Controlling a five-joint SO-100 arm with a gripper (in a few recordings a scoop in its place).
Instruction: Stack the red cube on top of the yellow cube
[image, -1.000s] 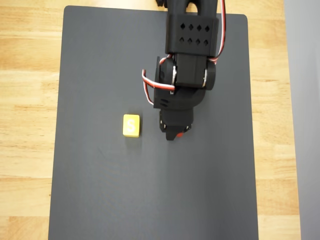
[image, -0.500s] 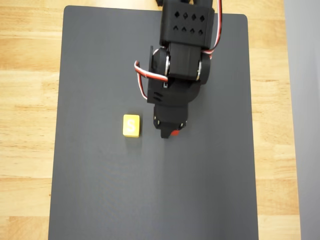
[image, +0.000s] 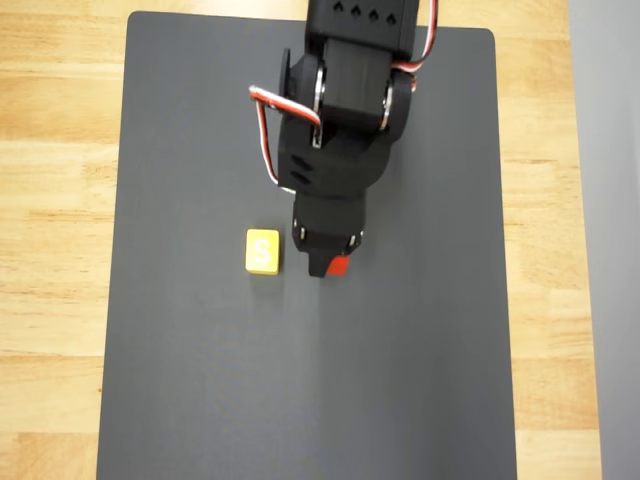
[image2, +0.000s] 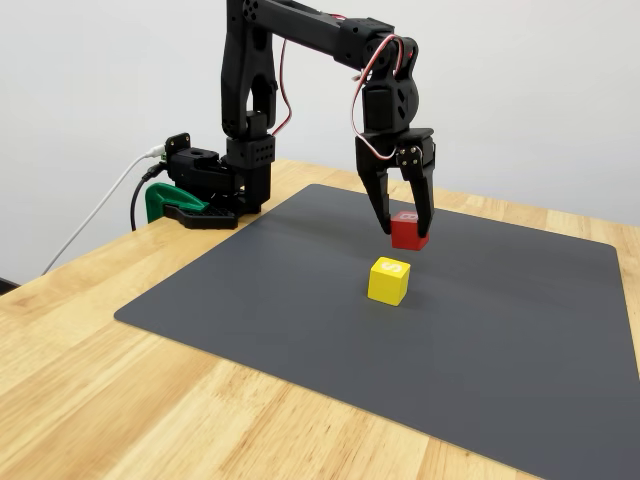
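The red cube (image2: 408, 231) hangs pinched in my end effector (image2: 404, 228), lifted clear of the mat (image2: 520, 330) (only a sliver of red shows from overhead). The yellow cube (image2: 389, 280) sits on the mat, near and lower, apart from it.

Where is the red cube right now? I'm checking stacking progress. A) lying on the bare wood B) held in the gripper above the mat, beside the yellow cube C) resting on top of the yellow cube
B: the gripper is shut on the red cube, lifted off the mat, with the yellow cube standing apart.
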